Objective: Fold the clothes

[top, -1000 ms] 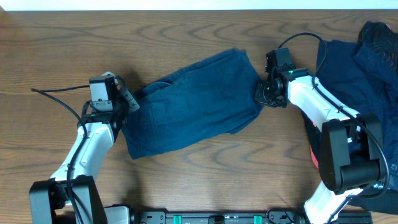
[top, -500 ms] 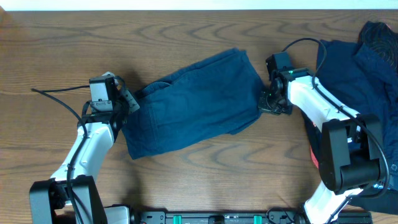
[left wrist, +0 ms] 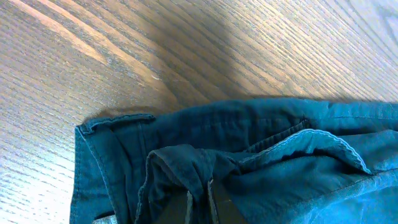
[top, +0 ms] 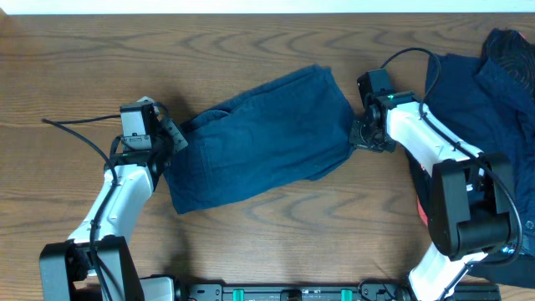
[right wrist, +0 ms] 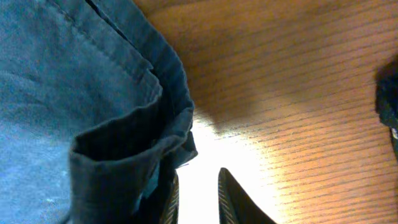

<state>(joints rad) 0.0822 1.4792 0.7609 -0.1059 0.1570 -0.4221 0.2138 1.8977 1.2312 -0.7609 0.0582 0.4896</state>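
Observation:
The dark navy shorts (top: 259, 138) lie spread slantwise across the middle of the table. My left gripper (top: 171, 138) is at their left end, shut on a bunched fold of the cloth (left wrist: 261, 162); in the left wrist view the left gripper (left wrist: 200, 200) has fabric pinched between its fingers. My right gripper (top: 359, 134) is at the shorts' right edge. In the right wrist view the right gripper (right wrist: 196, 199) stands slightly open, with bare table showing in the gap. The hem of the shorts (right wrist: 124, 149) drapes against its left finger.
A heap of more dark navy clothes (top: 493, 84) lies at the far right, partly under the right arm; a dark bit of it (right wrist: 388, 99) shows at the right wrist view's edge. Wood tabletop (top: 267, 242) surrounds the shorts. A thin cable (top: 75, 125) trails left.
The right gripper has shifted a little along the shorts' right edge, toward the near side, and its jaws have parted. The left arm and the shorts' left end have not moved.

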